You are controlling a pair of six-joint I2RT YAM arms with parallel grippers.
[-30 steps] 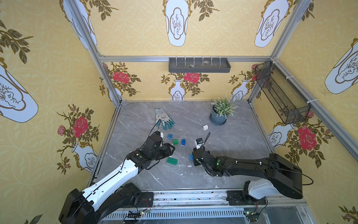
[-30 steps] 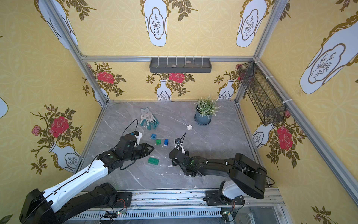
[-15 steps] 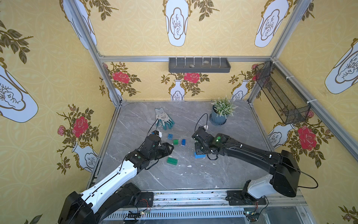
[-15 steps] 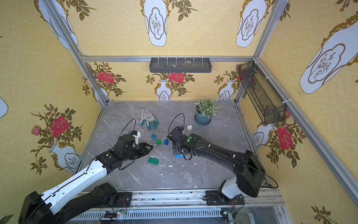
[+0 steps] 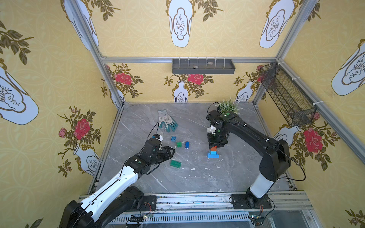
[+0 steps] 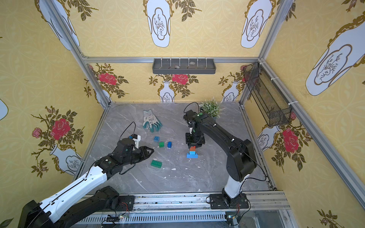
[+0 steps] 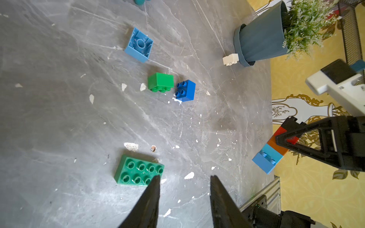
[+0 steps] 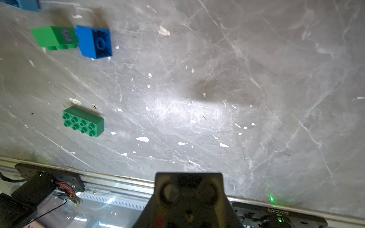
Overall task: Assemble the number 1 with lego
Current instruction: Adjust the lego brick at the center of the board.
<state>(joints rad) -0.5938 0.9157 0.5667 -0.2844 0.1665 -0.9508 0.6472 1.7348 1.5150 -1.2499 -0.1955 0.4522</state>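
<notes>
My right gripper [image 5: 214, 145] points down, shut on the top of a lego stack [image 5: 213, 153]. The stack runs from a long blue base [image 7: 266, 160] through light blue, orange and red to black. It appears lifted off the table. In the right wrist view the black brick [image 8: 187, 193] fills the space between the jaws. My left gripper [image 7: 184, 177] is open and empty, well above the table beside the long green brick [image 7: 138, 170]. A light blue square brick [image 5: 173, 138], a green one [image 5: 179, 144] and a blue one [image 5: 187, 144] lie loose. A white brick [image 7: 230, 59] rests near the pot.
A work glove [image 5: 166, 123] lies at the back left of the table and a potted plant [image 5: 228, 107] stands at the back right. A wire basket [image 5: 286, 96] hangs on the right wall. White flecks litter the grey table [image 5: 197, 177]. A metal rail [image 5: 197, 199] runs along the front.
The right arm has swung from low near the front edge towards the back, turning upright with the stack in its grip. The left arm has hardly moved.
</notes>
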